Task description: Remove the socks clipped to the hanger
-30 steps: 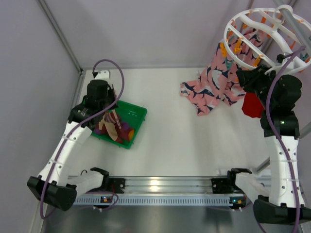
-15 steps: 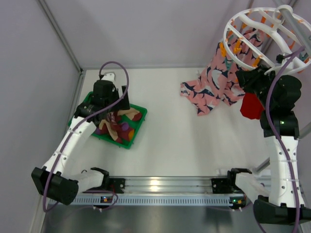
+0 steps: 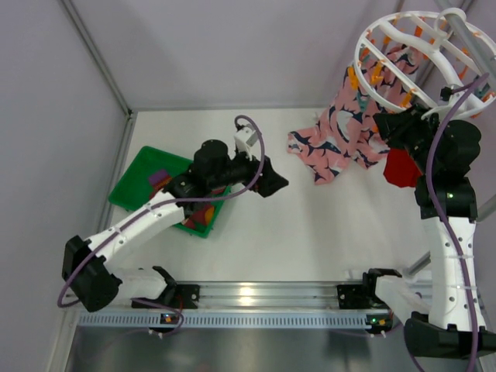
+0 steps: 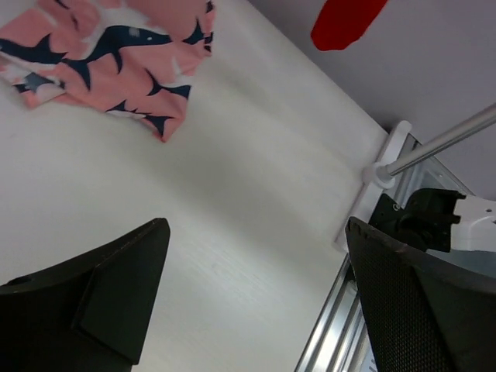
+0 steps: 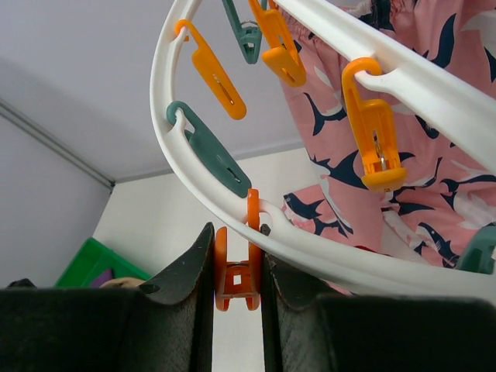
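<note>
Socks point(image 3: 160, 179), soft, mixed colours: some in green plastic tray point(image 3: 132, 182), tabletop's left edge. Left claw point(image 4: 256, 225) over mid-tabletop, gaping, empty. Long bright red sock point(image 3: 401, 167) hangs beneath round white plastic hanger point(image 5: 333, 254), far right corner. Right claw point(image 5: 236, 240) pinched on orange clip peg point(image 5: 236, 283). Risk: once unclipped, sock drops onto tabletop, left claw well apart from it.

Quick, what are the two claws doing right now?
Left gripper: open, holding nothing.
Right gripper: shut on an orange peg of the hanger.

Bright, even light; faint shadows, mostly sharp.
</note>
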